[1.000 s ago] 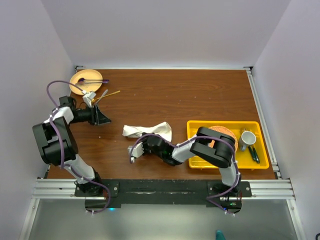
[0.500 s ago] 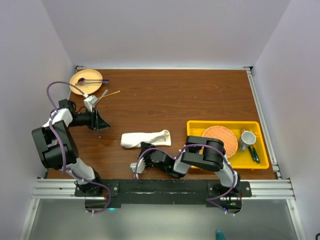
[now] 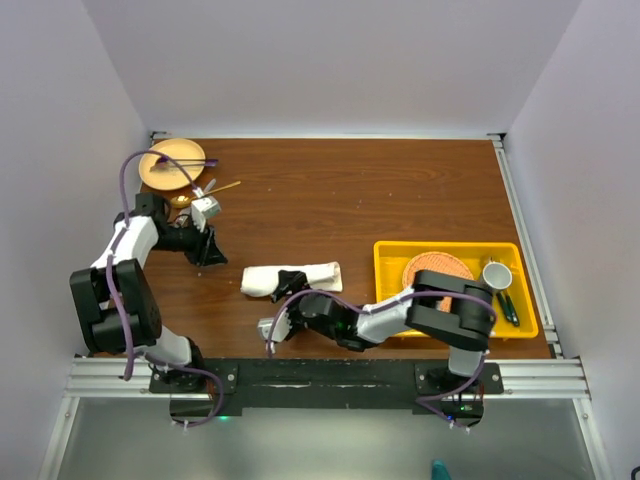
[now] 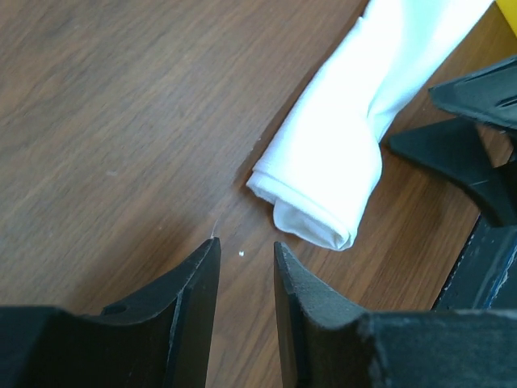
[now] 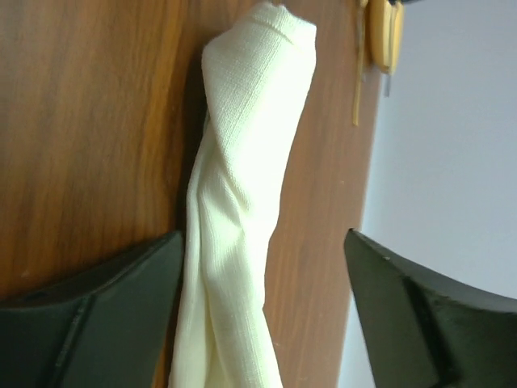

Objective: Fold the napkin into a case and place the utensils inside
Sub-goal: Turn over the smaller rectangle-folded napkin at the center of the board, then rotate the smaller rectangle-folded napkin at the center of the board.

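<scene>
Brown wood makes the table [image 3: 350,190], with white walls [image 3: 330,60] round it. At the right sits a yellow tray [image 3: 450,245]. In it are a round woven orange mat [image 3: 432,270], a grey cup [image 3: 495,275] and dark green-handled tools [image 3: 508,305]. A round tan plate [image 3: 170,152] sits in the far left corner. The thin, shiny gold utensils [image 3: 225,186] lie on the bare wood just beside the plate, not in anything. The napkin [image 3: 315,272] is soft cream cloth, rolled into a long lumpy roll near the middle of the table. The right gripper [image 3: 290,279] has its fingers wide apart, one on each side of the roll. The left gripper [image 3: 208,252] is near the roll's left end, fingers only a little apart, holding nothing.
</scene>
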`<state>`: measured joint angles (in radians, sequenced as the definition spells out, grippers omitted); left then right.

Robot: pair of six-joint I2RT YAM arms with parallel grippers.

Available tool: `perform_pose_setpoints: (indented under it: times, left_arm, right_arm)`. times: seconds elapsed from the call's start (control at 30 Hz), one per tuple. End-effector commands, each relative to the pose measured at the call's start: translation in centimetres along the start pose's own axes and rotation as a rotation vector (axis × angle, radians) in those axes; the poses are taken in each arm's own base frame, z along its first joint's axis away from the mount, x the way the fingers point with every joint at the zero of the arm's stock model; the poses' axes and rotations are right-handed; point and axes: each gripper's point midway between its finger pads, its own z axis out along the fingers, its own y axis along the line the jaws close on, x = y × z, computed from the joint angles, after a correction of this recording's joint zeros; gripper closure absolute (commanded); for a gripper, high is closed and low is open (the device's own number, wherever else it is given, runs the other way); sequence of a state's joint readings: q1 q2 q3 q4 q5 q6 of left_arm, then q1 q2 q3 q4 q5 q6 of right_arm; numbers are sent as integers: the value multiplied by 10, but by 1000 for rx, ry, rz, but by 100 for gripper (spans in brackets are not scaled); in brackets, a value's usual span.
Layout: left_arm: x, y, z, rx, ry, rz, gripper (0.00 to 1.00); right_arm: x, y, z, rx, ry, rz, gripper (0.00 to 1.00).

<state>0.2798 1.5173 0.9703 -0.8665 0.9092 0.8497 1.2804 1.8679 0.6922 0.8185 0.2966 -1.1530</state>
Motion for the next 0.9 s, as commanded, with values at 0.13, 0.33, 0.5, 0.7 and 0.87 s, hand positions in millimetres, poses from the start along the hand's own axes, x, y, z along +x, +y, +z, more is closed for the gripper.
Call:
perform_pose_setpoints:
  times: [0.13,0.33,0.5,0.7,0.87]
  left_arm:
    - [-34,-23,19,48,31,234,67]
    - [-31,-43,39,116,61,306,73]
    - [-11,-53,54,140,111,407,74]
    - [15,-54,61,135,174,510,75]
    - [30,-54,65,131,220,574,75]
  right_arm:
    - [-10,-2,-42,-346,-3,284,4]
    - [9,-58,-65,-467,36,691,30]
    - [61,-60,-55,-488,173,896,48]
    - [78,-30,-47,-609,286,1079,57]
    - [83,3,-55,-694,363,1123,58]
